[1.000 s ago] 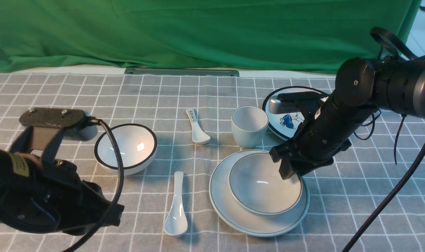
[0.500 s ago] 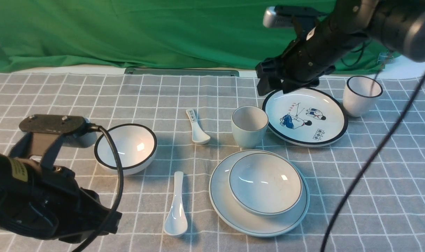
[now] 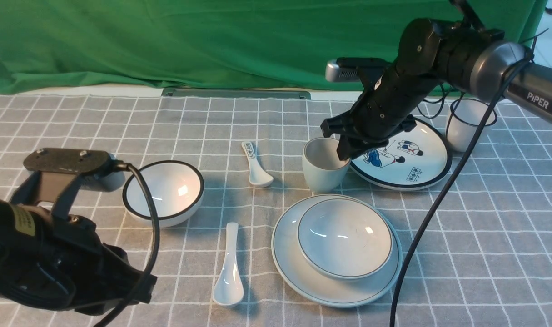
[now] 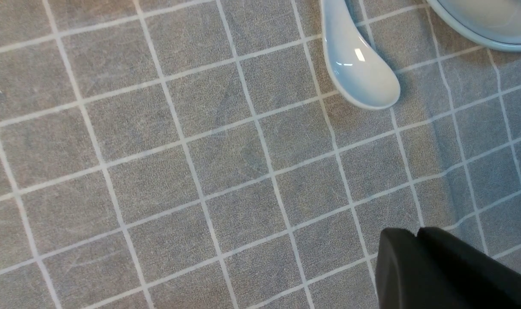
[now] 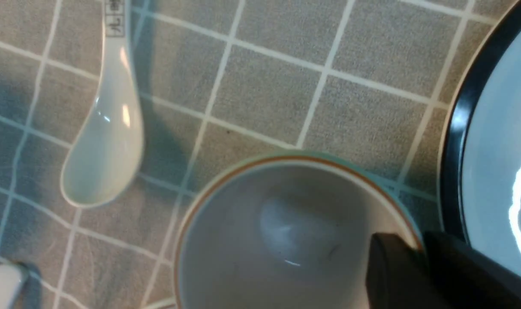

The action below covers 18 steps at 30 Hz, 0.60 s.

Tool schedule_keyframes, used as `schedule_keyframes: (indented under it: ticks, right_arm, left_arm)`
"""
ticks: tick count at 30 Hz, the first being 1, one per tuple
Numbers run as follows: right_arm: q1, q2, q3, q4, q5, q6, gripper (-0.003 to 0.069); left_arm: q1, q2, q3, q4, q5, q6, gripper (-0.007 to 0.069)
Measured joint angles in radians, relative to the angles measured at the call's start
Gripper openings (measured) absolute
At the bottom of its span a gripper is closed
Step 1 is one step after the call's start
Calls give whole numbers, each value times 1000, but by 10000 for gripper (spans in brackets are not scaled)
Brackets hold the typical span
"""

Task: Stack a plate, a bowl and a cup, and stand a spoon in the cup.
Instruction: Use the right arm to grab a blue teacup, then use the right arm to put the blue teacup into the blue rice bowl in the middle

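Left pincer (image 4: 417, 235) well above table (image 3: 484, 254), pinched shut, nothing in it. Plain white spoon (image 3: 229, 268) lying flat, bit to its right. Grey-green cup (image 3: 323, 175) upright just behind plate (image 3: 294, 268), shallow bowl (image 3: 344, 238) sitting in plate. Right pincer (image 5: 414, 246) clamped on cup's right rim, one finger inside, one outside. Cartoon plate (image 3: 416, 159) right beside cup.

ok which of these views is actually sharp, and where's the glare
Front view: sharp throughout under even light, with one hot glint inside the black-rimmed bowl. Left wrist view: crisp cloth weave, with a small glint on the spoon. Right wrist view: the softest, the cup too close to focus and the printed spoon slightly smeared.
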Motion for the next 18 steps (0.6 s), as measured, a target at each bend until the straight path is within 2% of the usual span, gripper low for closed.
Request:
schedule_keyframes:
  ticks: [4,13,18]
  right_arm:
    - [0,-7,-25,-1,32,0,77]
    - [0,-245,-68,-60,302,-54,77]
    - [14,-291,-17,-71,302,-54,77]
  left_arm:
    - [0,0,0,0,0,-4,17]
    - [0,0,0,0,0,-4,17]
    - [0,0,0,0,-1,-7,17]
